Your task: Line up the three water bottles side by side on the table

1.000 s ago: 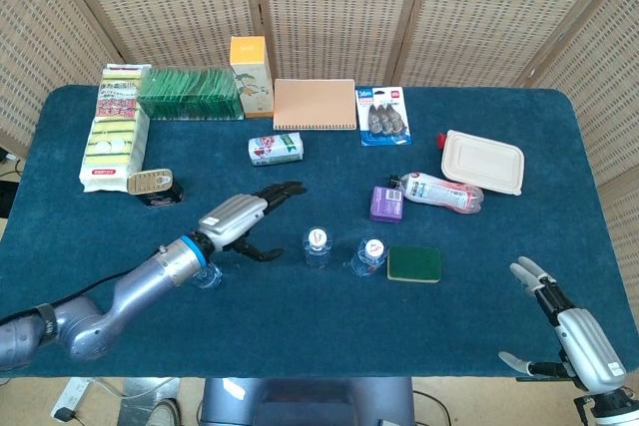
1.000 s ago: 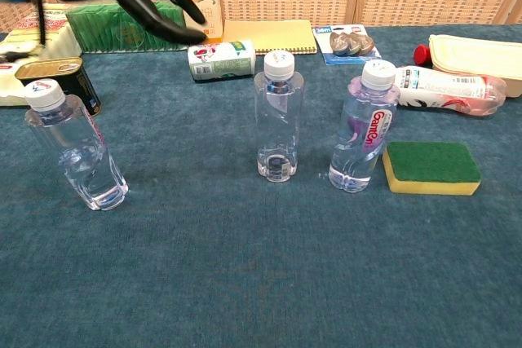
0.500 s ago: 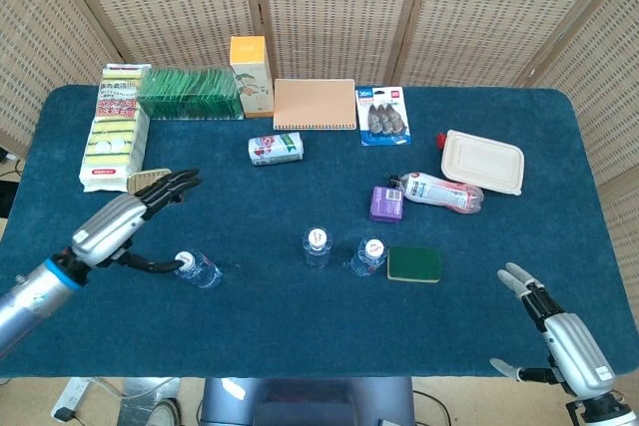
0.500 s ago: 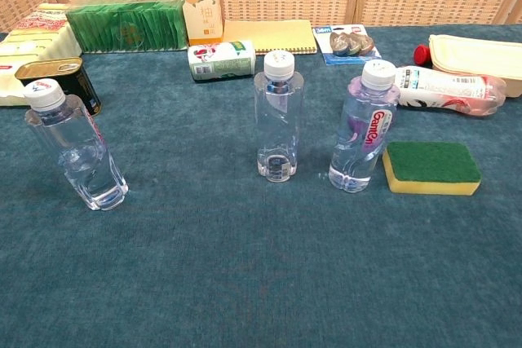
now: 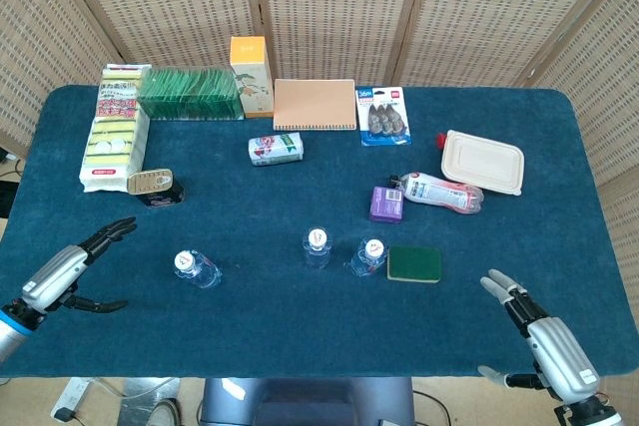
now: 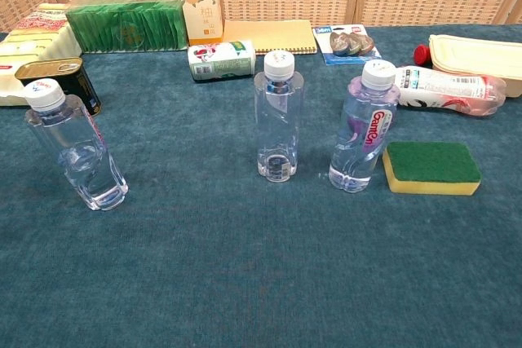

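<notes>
Three clear water bottles with white caps stand upright on the blue table. The left bottle (image 5: 194,268) (image 6: 75,151) stands apart from the other two. The middle bottle (image 5: 317,246) (image 6: 277,118) and the purple-labelled right bottle (image 5: 368,256) (image 6: 364,129) stand close together. My left hand (image 5: 68,272) hovers open near the table's front left edge, well left of the left bottle, holding nothing. My right hand (image 5: 547,340) is open at the front right corner, fingers spread, far from the bottles. The chest view shows neither hand.
A green-and-yellow sponge (image 5: 414,263) (image 6: 431,167) lies just right of the right bottle. A purple box (image 5: 386,204), a lying pink bottle (image 5: 442,192), a lidded container (image 5: 483,161), a tin (image 5: 152,187), a small can (image 5: 276,149), a notebook (image 5: 315,104) and packs line the back.
My left hand has drawn back from near the bottles to the front left edge, leaving the chest view. The right hand sank slightly toward the near edge. The bottles have not moved.
</notes>
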Action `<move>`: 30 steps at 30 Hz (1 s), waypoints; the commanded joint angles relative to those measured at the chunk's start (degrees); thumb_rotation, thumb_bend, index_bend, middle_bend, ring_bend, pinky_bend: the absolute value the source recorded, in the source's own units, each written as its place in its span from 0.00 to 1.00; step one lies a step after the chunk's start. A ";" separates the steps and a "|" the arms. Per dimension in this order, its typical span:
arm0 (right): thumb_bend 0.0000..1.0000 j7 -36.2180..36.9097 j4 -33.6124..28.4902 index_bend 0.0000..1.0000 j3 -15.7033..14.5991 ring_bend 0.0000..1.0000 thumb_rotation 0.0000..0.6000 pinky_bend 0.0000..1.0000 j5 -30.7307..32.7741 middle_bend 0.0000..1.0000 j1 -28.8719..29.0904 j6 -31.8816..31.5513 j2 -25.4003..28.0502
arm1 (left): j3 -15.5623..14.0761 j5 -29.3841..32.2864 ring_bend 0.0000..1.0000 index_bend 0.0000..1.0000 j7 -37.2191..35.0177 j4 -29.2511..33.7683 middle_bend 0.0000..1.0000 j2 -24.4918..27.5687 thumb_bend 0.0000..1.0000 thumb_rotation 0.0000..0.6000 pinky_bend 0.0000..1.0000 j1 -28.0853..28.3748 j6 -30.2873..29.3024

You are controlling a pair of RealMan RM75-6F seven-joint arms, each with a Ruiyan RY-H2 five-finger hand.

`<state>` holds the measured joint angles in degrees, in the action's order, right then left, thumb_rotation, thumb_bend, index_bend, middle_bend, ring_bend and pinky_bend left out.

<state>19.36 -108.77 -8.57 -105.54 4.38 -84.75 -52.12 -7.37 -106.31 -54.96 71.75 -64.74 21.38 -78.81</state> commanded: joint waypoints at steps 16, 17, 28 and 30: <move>0.00 6.58 2.03 0.03 0.00 0.07 1.00 0.22 0.32 0.03 -0.17 -3.04 1.71 | 2.38 5.56 0.00 0.00 2.62 -9.55 0.00 -21.48 0.22 1.00 0.14 4.67 7.05; 0.00 6.92 2.16 0.03 0.05 0.07 1.00 0.22 0.39 0.03 -0.22 -3.27 1.81 | 2.49 5.68 0.00 0.00 2.90 -9.89 0.00 -22.21 0.24 1.00 0.14 4.86 7.08; 0.00 9.21 3.02 0.03 0.07 0.07 1.00 0.22 0.10 0.03 -0.54 -4.74 2.31 | 3.89 8.42 0.29 0.40 5.10 -13.15 0.35 -28.38 0.47 1.00 0.48 5.05 5.63; 0.00 9.25 3.05 0.03 0.05 0.07 1.00 0.22 0.08 0.03 -0.57 -4.78 2.31 | 3.77 8.59 0.33 0.45 4.82 -13.59 0.40 -28.64 0.48 1.00 0.50 5.01 5.48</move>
<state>28.62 -105.72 -8.52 -105.46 3.81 -89.52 -49.81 -3.55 -97.81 -50.05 58.30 -93.27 26.43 -73.24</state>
